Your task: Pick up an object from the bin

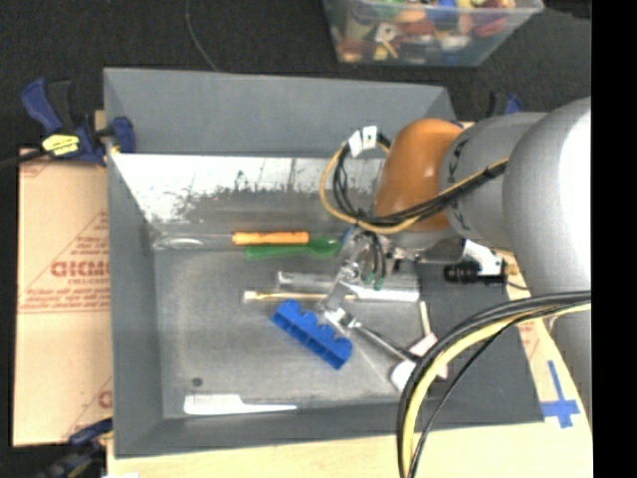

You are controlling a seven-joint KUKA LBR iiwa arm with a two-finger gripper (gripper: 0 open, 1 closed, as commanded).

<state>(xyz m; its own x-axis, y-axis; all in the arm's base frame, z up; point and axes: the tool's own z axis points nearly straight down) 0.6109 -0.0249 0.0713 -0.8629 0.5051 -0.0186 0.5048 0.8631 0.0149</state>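
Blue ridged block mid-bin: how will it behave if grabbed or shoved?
Blue block looks like rigid moulded plastic: probably stiff and light. Lying flat on the bin floor, it should slide or pivot, not roll. Ridged top may grip unevenly; narrow sides seem safer.

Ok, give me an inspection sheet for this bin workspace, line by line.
Surface: grey metal bin, back wall scuffed.
Job's things: blue toothed block, mid-floor, nearest the gripper.
Clutter: orange pen and green stick near the back; white strip at the front.
Grippers: gripper low over the bin's middle, beside the blue block.
Cables: black cables looped at the wrist.
Surroundings: clear tub of toys beyond the bin.
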